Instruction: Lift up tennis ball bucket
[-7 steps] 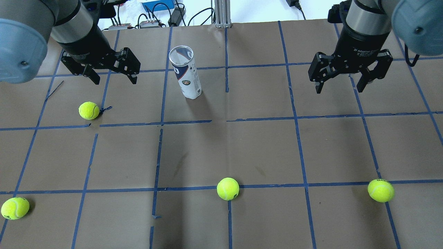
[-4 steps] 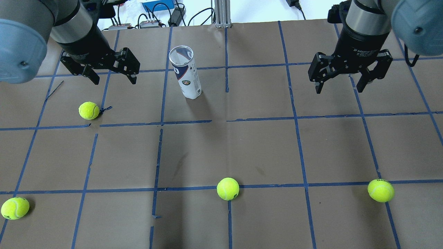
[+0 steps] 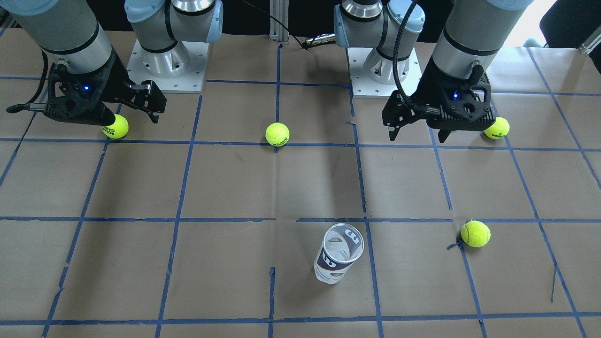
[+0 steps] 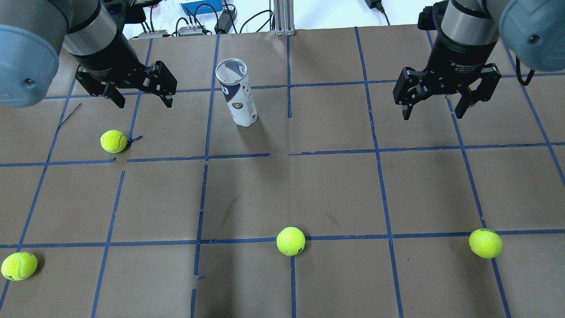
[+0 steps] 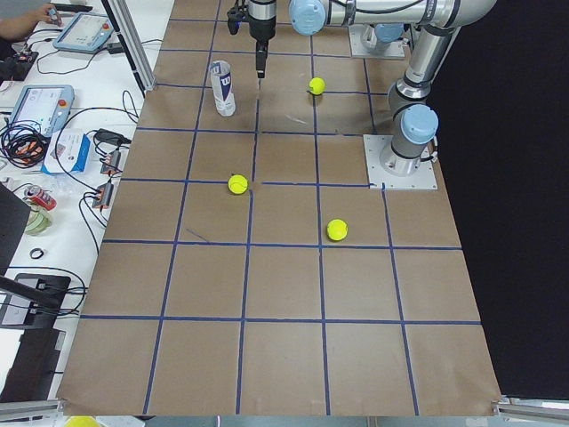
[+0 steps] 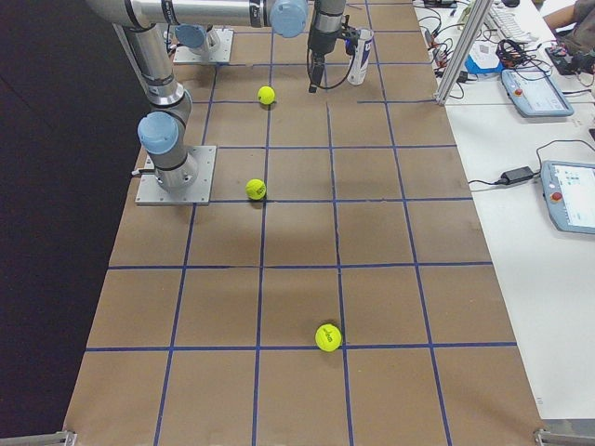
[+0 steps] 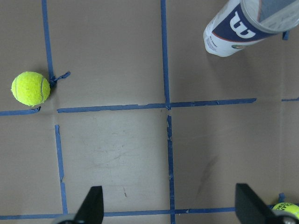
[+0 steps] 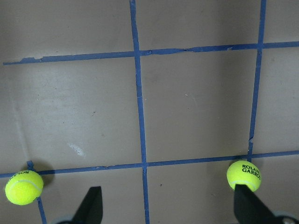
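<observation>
Overhead exterior: clear plastic cylindrical tennis ball bucket (image 4: 236,92), white-and-navy label, stands upright on brown paper-covered bench (image 4: 335,185), upper centre-left of frame.
Left end effector (image 4: 145,105): upper left, fingers spread wide, holding nothing, beside bucket, not touching.
Right end effector (image 4: 433,115): upper right, fingers spread wide, holding nothing, well apart from bucket.
Yellow-green tennis ball (image 4: 113,141): on bench, left of frame.

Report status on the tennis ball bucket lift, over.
Left gripper open, empty, beside tennis ball bucket. Right gripper open, empty, farther off. Bucket upright, untouched, not lifted. Nearest tennis ball lies apart, not in the path.
</observation>
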{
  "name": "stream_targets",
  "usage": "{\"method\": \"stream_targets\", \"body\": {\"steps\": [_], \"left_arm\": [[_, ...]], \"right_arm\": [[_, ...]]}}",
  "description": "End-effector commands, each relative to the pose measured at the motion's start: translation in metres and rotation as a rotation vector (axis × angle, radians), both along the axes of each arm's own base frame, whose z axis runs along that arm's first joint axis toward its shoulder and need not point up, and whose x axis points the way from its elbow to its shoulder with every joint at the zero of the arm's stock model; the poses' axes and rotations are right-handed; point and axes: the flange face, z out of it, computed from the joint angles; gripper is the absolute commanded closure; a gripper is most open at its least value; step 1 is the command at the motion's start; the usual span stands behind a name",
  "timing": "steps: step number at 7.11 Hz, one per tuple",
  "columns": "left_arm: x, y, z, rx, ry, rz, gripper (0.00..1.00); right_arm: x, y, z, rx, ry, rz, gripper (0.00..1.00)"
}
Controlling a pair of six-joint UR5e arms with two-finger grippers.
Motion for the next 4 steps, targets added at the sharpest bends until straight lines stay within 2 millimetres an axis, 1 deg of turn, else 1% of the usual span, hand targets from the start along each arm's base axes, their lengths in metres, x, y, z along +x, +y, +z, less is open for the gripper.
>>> {"method": "stream_targets", "body": {"steps": [1,4], "left_arm": [[-0.0002,-0.0003,-0.0014,0.003,0.003,0.0,0.0],[-0.0009,0.0005,-0.0008,0.003,0.001,0.005,0.0]], "right_arm": [[0.0,-0.0003,-0.0004,0.001,0.0,0.0,0.0],[0.0,-0.0003,-0.0004,0.001,0.0,0.0,0.0]]}}
